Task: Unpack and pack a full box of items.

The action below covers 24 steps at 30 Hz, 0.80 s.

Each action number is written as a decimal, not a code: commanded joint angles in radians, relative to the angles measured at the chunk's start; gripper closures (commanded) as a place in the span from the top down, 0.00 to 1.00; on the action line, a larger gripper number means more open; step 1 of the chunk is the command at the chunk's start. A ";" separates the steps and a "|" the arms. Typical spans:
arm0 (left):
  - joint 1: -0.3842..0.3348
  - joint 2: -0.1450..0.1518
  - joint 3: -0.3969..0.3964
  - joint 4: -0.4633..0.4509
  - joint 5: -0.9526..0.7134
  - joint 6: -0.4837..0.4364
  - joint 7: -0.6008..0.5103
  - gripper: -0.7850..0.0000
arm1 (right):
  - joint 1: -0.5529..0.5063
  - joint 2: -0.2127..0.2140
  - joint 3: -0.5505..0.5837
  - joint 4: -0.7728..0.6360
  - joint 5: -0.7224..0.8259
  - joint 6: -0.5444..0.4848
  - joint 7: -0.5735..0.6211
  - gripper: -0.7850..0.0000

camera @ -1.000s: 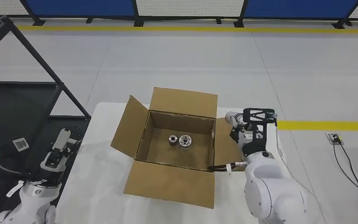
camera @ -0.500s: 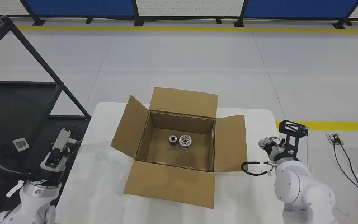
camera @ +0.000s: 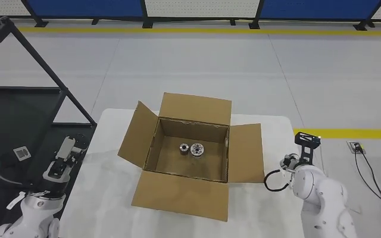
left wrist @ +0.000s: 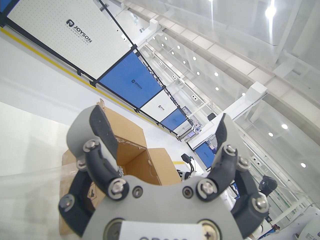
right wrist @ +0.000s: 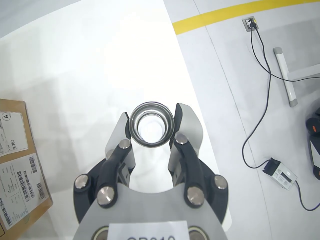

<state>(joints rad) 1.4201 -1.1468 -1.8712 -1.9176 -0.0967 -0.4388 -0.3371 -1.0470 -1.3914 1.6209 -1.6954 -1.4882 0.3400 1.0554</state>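
Observation:
An open cardboard box (camera: 186,156) stands in the middle of the white table (camera: 113,178), with two small metal parts (camera: 190,148) on its floor. My right gripper (right wrist: 151,123) is shut on a shiny metal ring (right wrist: 151,124), held above the table near its right edge, to the right of the box flap (right wrist: 17,156). The right arm (camera: 303,156) is at the table's right side. My left gripper (left wrist: 160,128) is open with nothing between its fingers, pointing up past the box (left wrist: 135,148) toward the hall. The left arm (camera: 62,157) is off the table's left edge.
A black frame (camera: 47,77) stands left of the table. On the floor right of the table lie a cable (right wrist: 262,58), a socket plate (right wrist: 250,23) and a small grey device (right wrist: 281,173). A yellow floor line (camera: 336,133) runs to the right.
The right arm has swung from beside the box's right flap out to the table's right edge. The left arm has kept still.

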 commanded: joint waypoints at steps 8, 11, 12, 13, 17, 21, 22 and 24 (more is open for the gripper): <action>0.000 0.000 0.000 0.000 0.000 0.000 0.000 1.00 | 0.035 0.000 -0.007 0.104 0.005 -0.002 -0.046 0.00; 0.000 0.000 0.000 0.000 0.000 0.000 0.000 1.00 | 0.044 0.000 -0.013 0.127 0.010 0.000 -0.060 0.00; 0.000 0.000 0.000 0.000 0.000 0.000 0.000 1.00 | 0.046 0.000 -0.016 0.134 0.009 0.000 -0.064 0.00; 0.000 0.000 0.000 0.000 0.000 0.000 0.000 1.00 | 0.048 -0.001 -0.019 0.140 0.008 0.000 -0.066 0.00; 0.000 0.000 0.000 0.000 0.000 0.000 0.000 1.00 | 0.054 -0.001 -0.026 0.158 0.010 -0.004 -0.064 0.00; 0.000 0.000 0.000 0.000 0.000 0.000 0.000 1.00 | 0.057 -0.001 -0.033 0.171 0.009 -0.005 -0.064 0.00; 0.000 0.000 0.000 0.000 0.000 0.000 0.000 1.00 | 0.058 -0.001 -0.034 0.173 0.010 -0.005 -0.065 0.00; 0.000 0.000 0.000 0.000 0.000 0.000 0.000 1.00 | 0.058 -0.001 -0.033 0.175 0.013 -0.003 -0.066 0.34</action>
<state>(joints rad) 1.4201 -1.1468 -1.8712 -1.9176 -0.0967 -0.4388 -0.3371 -0.9891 -1.3922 1.5873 -1.5214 -1.4771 0.3358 0.9904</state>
